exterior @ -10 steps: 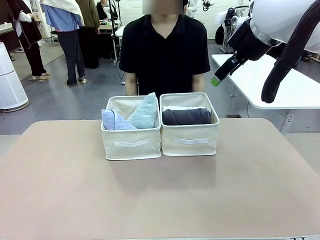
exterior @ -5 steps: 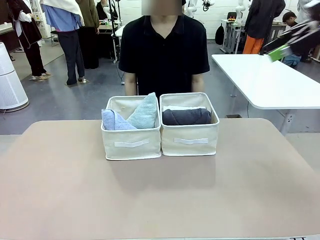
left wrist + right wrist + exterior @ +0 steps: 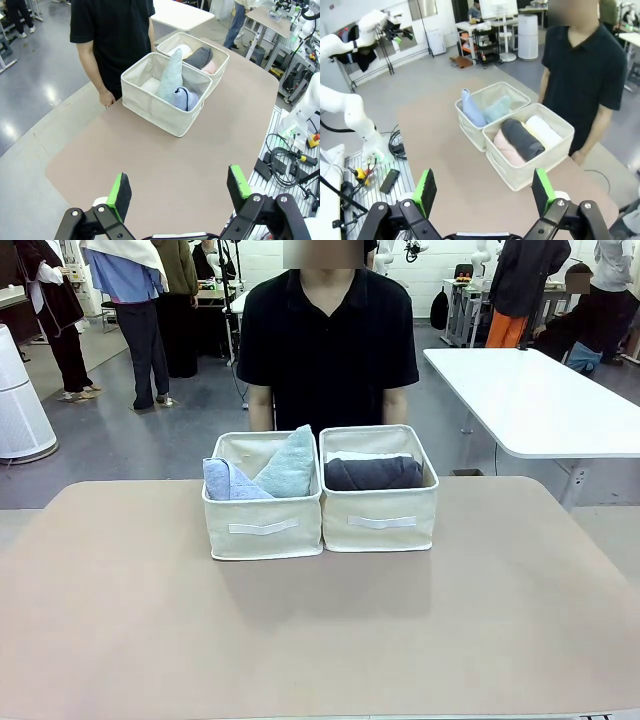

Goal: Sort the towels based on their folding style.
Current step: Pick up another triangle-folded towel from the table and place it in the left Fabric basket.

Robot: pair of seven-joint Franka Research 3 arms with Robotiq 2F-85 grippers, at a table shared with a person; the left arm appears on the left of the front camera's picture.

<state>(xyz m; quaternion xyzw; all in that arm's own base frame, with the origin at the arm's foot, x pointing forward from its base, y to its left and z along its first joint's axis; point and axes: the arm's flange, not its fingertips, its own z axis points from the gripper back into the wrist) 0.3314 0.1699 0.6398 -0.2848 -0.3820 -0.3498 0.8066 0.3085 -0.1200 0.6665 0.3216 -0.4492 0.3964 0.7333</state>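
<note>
Two cream bins stand side by side at the far middle of the table. The left bin [image 3: 262, 525] holds two cone-folded towels, a lavender-blue towel [image 3: 230, 482] and a pale grey-green towel [image 3: 291, 464]. In the right bin [image 3: 381, 520] a dark grey roll [image 3: 373, 473] lies in front of a white roll [image 3: 358, 455]. From the right wrist I see a pink roll [image 3: 505, 147], the dark grey roll [image 3: 521, 137] and the white roll [image 3: 543, 131] side by side. A pale yellow towel can be made out between the dark grey roll and the white roll. My left gripper [image 3: 179, 186] and right gripper [image 3: 484, 186] are open, empty and high above the table.
A person in a black shirt [image 3: 328, 335] stands right behind the bins, arms down at the table's far edge. The tan tabletop [image 3: 320, 630] spreads wide in front of the bins. A white table [image 3: 530, 400] stands off to the back right.
My right arm, seen at the upper right a second ago, has swung up and out of the front view. The bins and towels have not moved.
</note>
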